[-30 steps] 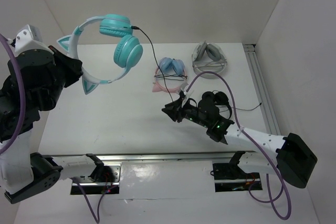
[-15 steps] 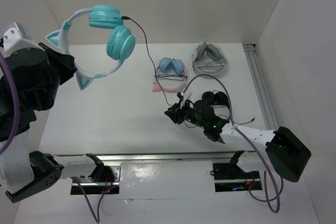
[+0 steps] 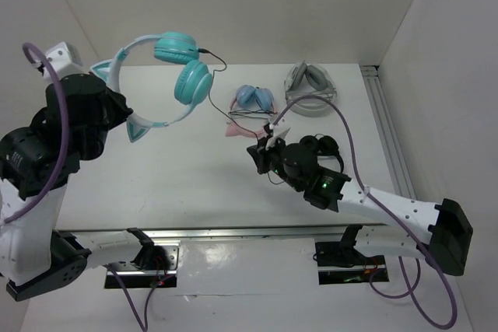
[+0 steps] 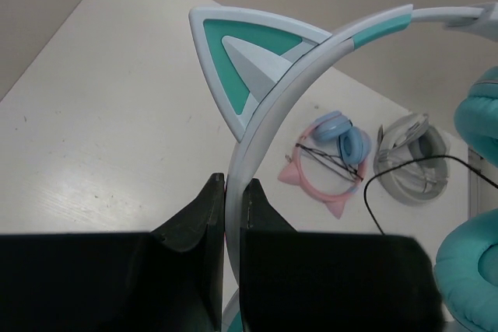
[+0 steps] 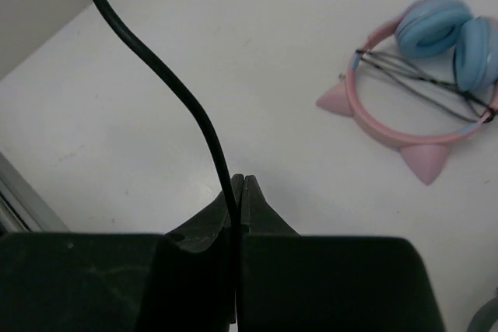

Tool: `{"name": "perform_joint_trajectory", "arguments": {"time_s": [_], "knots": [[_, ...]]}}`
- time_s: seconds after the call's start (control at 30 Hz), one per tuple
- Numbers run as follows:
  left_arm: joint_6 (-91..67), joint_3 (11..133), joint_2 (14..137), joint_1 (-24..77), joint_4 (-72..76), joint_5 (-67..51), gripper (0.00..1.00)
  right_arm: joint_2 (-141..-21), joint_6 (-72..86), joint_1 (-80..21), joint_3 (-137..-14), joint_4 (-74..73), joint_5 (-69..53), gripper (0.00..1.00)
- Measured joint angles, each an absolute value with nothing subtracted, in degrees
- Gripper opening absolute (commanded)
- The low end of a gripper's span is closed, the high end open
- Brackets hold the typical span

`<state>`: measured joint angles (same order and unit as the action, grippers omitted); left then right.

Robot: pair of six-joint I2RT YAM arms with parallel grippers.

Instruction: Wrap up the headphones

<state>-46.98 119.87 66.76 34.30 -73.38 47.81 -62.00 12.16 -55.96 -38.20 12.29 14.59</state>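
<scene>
The headphones (image 3: 192, 82) look like smooth satin plastic; the white table (image 3: 156, 165) has a slight sheen.

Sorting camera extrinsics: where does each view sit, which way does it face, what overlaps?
Top external: above and behind the bases, looking down on the table; left arm and right arm both show.
Left wrist: looks past the left gripper, shut on the headband of the headphones, toward the table's far side.
Right wrist: looks past the right gripper, shut on the cable, down at the table.
Shared: the pink headphones appear in all three.
</scene>
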Motion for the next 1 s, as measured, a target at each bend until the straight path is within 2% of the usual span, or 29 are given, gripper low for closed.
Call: {"name": "perform_joint_trajectory", "arguments": {"time_s": [0.23,0.5,0.83,1.0], "knots": [[-44.8,114.93,67.0,34.28,-72.58,40.51,0.0,-62.61,10.26,-59.42,-52.84,-0.27,24.45,0.0],[-45.19,104.29,64.36,33.82,-69.89,40.27,0.0,-70.02,5.56,-67.2,-63.96,-15.07,23.75,0.0],[-48.31,97.1,67.44,32.16,-68.16,44.47,0.0,-71.22,2.07,-75.16,-74.39,-27.92,23.49,0.0],[-47.9,88.77,68.27,33.26,-65.08,44.31,0.0,-74.35,-0.73,-77.38,-79.66,-32.58,23.11,0.0]]}}
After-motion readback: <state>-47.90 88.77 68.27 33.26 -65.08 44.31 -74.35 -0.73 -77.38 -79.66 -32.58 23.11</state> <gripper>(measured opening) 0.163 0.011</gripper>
